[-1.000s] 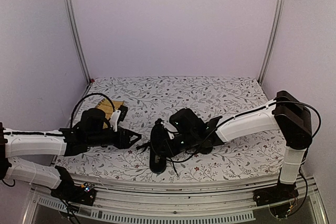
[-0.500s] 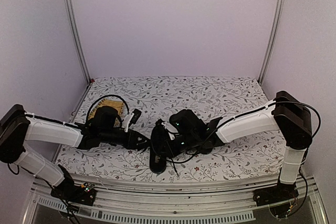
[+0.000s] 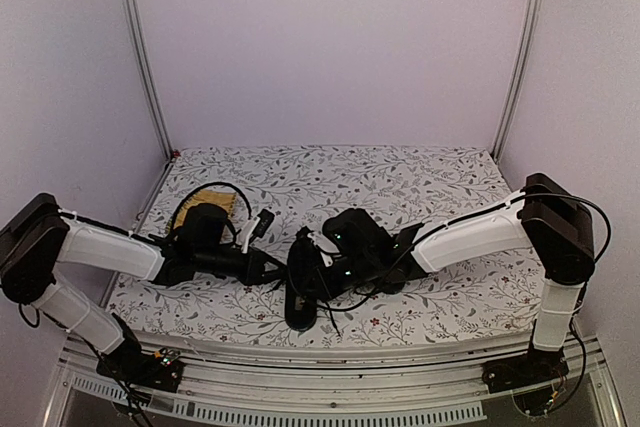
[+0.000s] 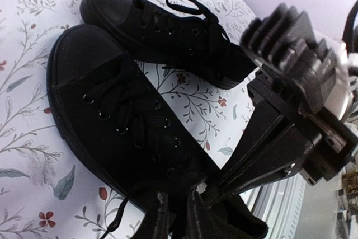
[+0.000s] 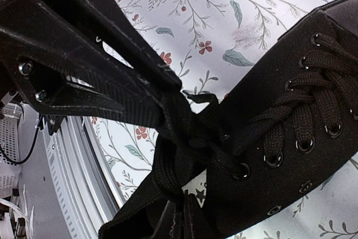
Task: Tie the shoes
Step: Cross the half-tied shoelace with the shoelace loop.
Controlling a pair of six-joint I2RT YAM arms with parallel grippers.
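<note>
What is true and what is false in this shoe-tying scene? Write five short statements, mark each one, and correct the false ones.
1. The nearer shoe and the farther shoe are both black. True.
2. One shoe is stacked on the other. False: they lie side by side, with patterned cloth showing between them.
3. The left gripper and the right gripper are both at the lace end of the nearer shoe. True.
4. The table cover is plain white. False: it has a floral print.
5. The yellow mat lies under the shoes. False: it lies apart from them, at the back left.
</note>
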